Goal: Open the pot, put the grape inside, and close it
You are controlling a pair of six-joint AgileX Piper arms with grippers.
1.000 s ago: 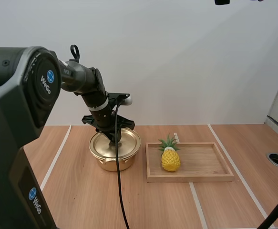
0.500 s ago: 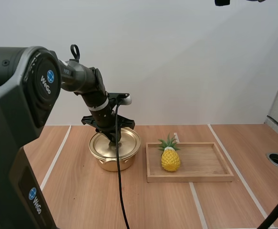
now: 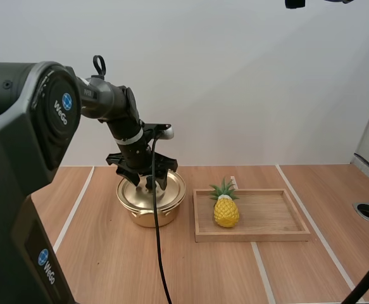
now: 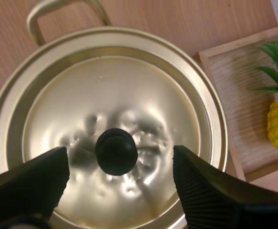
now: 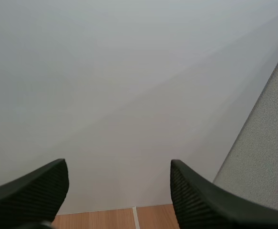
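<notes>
Left of centre, pot: on the desk, lid on.
Left tool: spread above the lid, fingers either side of its black knob.
Centre, tray: just right of the pot, pineapple on its side inside.
Right tool: spread, holding nothing.

Left of centre in the high view, the pot is glossy golden metal; its lid gleams smooth, with a satin black knob. The tray is pale, matt, grainy wood. The pineapple looks like bumpy yellow plastic.
</notes>
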